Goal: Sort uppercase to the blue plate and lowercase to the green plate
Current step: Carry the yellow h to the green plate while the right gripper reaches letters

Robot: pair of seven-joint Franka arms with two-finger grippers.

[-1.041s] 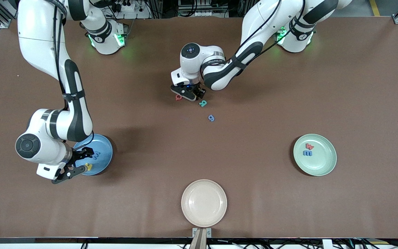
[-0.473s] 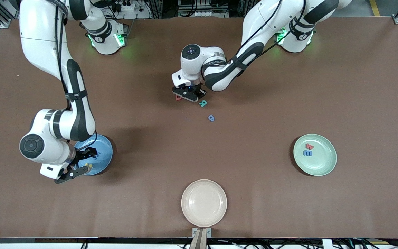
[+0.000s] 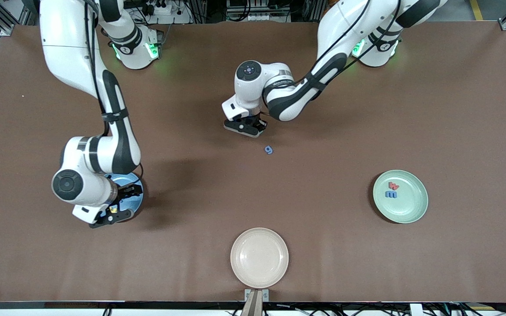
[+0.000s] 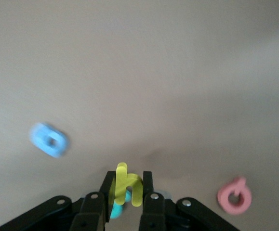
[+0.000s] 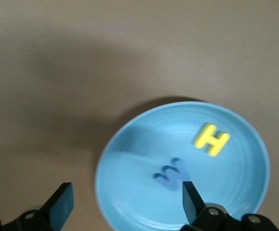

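Brown table (image 3: 332, 245) — left fingers (image 4: 149, 190) pinch yellow h (image 4: 126, 185).

My blue plate (image 5: 129, 192) sits near the right arm's end of the table. A yellow H (image 5: 211, 138) and a blue M (image 5: 172, 174) lie flat in it, close together. My green plate (image 3: 415, 206) sits near the left arm's end, with a red w (image 3: 393, 185) and a blue m (image 3: 392, 194) flat inside. My left gripper (image 4: 127, 192) pinches a yellow h (image 4: 127, 185) standing up. A blue g (image 3: 269, 150), a red Q (image 4: 234, 195) and a teal R (image 4: 117, 208) lie on the table.
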